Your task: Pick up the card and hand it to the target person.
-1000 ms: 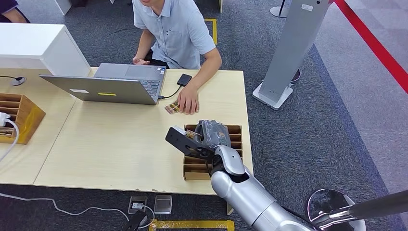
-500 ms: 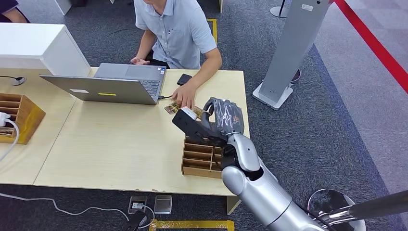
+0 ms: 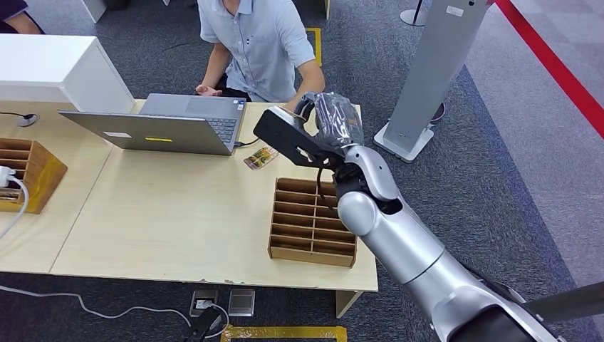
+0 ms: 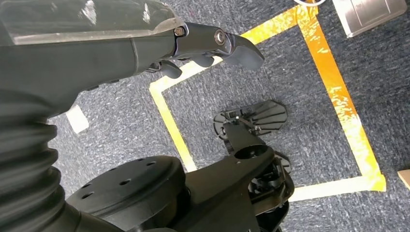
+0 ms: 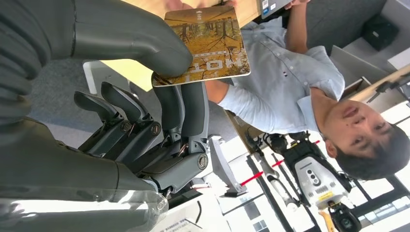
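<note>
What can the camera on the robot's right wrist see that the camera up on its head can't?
The right wrist view alone shows the card up close: a printed autumn-coloured picture, pinched between the thick grey thumb and the darker fingers.

The head view alone shows the layout: the table, the open laptop, the wooden slotted box and a second card lying on the table.

Both show the right hand raised toward the person in the light blue shirt.

Table (image 3: 178, 214): matt pale wood. Rack (image 3: 311, 222): bare wood. Card (image 5: 208, 43): glossy print. Right hand (image 5: 145, 111): smooth grey plastic. Floor (image 3: 498, 178): rough carpet.
</note>
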Action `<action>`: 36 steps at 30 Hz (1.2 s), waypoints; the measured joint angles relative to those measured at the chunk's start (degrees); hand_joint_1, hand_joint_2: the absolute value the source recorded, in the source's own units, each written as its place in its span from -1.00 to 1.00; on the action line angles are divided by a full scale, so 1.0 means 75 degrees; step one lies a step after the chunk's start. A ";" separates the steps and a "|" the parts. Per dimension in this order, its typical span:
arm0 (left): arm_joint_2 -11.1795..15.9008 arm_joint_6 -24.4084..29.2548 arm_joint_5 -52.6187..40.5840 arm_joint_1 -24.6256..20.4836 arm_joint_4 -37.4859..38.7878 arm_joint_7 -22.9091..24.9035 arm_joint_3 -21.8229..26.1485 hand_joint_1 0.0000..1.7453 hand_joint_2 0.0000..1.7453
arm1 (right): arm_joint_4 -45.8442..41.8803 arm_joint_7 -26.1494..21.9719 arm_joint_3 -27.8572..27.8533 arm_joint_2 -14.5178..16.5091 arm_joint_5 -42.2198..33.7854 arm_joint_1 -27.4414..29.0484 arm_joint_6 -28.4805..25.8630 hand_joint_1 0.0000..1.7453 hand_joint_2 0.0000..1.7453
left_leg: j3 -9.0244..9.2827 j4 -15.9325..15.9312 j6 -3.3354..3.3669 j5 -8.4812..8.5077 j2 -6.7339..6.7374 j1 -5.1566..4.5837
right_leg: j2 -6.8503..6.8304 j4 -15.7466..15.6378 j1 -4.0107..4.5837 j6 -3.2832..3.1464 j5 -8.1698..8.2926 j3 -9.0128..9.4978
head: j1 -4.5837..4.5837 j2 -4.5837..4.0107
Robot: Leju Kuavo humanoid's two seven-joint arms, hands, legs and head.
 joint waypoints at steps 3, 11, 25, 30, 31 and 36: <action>-0.0009 -0.0064 -0.0035 -0.0018 0.0025 0.0056 0.0017 -1.00 1.00 | 0.0482 0.0086 0.0105 0.0009 -0.0051 -0.0087 -0.0020 1.00 1.00 | -0.0002 0.0000 0.0002 0.0000 -0.0013 0.0001 | -0.0014 -0.0003 0.0001 0.0002 -0.0003 0.0004 | 0.0000 0.0000; -0.0014 -0.0148 -0.0080 -0.0031 0.0060 0.0112 0.0068 -1.00 1.00 | 0.0860 0.0170 0.0234 -0.0201 -0.0054 0.0106 -0.0162 1.00 1.00 | -0.0008 0.0001 0.0003 0.0004 -0.0039 0.0004 | -0.0039 -0.0008 0.0003 0.0004 -0.0004 0.0009 | 0.0000 0.0000; -0.0004 -0.0064 -0.0249 -0.0158 0.0083 -0.0020 0.0099 -1.00 1.00 | 0.0644 -0.0312 0.0068 -0.0383 -0.0178 0.0184 -0.0707 -1.00 1.00 | -0.0020 0.0008 0.0004 0.0003 -0.0043 0.0005 | -0.0045 -0.0003 0.0005 0.0004 -0.0004 -0.0005 | 0.0000 0.0000; 0.0060 0.0036 -0.0319 -0.0063 0.0105 -0.0127 0.0249 -1.00 1.00 | -0.1331 -0.0717 -0.0709 -0.1266 -0.0810 0.0306 -0.1123 -1.00 1.00 | -0.0041 0.0025 0.0007 0.0002 -0.0050 0.0008 | -0.0054 0.0007 0.0009 0.0004 -0.0005 -0.0021 | 0.0000 0.0000; 0.0065 0.0065 -0.0332 -0.0037 0.0109 -0.0147 0.0273 -1.00 1.00 | -0.1871 -0.0749 -0.0864 -0.1469 -0.0920 0.0429 -0.1197 -1.00 1.00 | -0.0041 0.0024 0.0008 0.0003 -0.0054 0.0009 | -0.0058 0.0005 0.0009 0.0005 -0.0004 -0.0019 | 0.0000 0.0000; 0.0058 0.0158 -0.0281 0.0057 0.0116 -0.0278 0.0439 -1.00 1.00 | -0.4728 -0.0588 -0.1360 -0.2506 -0.1110 0.1448 -0.1326 -1.00 1.00 | -0.0032 0.0017 0.0010 0.0004 -0.0067 0.0013 | -0.0070 -0.0009 0.0012 0.0009 -0.0003 -0.0004 | 0.0000 0.0000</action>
